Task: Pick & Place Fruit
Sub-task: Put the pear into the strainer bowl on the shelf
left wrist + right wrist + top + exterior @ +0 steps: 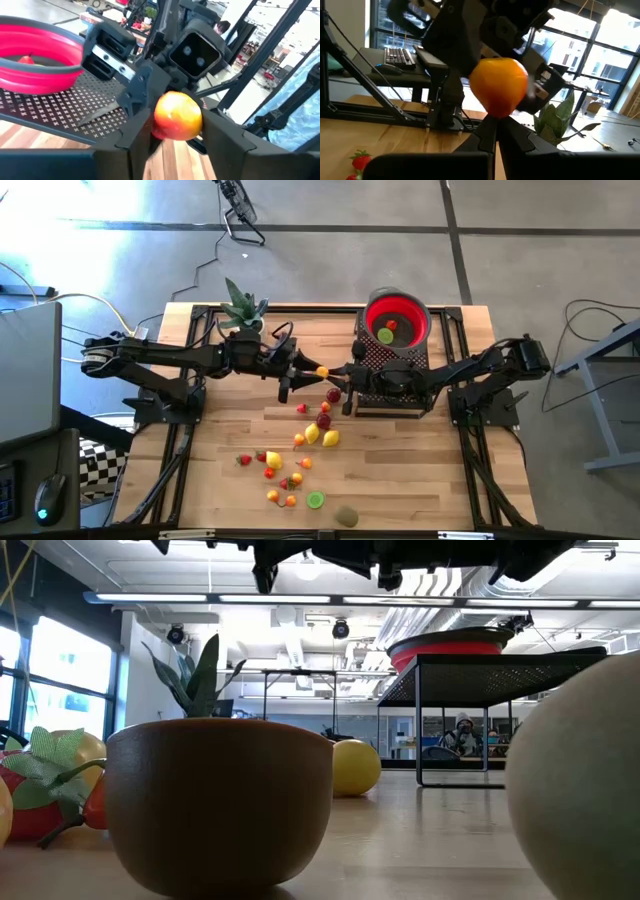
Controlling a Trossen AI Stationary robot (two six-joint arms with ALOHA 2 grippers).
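**Mia:** Where is the orange fruit [322, 371] sitting?

**Ben:** It is hanging in the air above the table [450, 480], right between the two arms. It is not touching the wood.

**Mia:** Who is holding it?

**Ben:** The left gripper [305, 370] is pinching it. In the left wrist view the fruit is sitting between its two dark fingers [132, 137], one on each side.

**Mia:** What is the right gripper [338, 373] doing?

**Ben:** It is pointing at the fruit from the other side, tip to tip with the left one. Its fingers [485, 137] are pressed together, with the fruit's thin stem between them. In the right wrist view their tip is sitting just under the fruit.

**Mia:** Where is the red bowl [372, 308]?

**Ben:** It is standing on a black stand [372, 358] behind the right gripper. A green fruit [385, 335] and a small red fruit [392, 325] are lying inside it.

**Mia:** And the other ones?

**Ben:** Lots are lying on the table nearer the front edge, like a yellow fruit [331, 438] and a green round one [315, 500]. A spiky plant [243, 308] is standing at the back, near the left arm.
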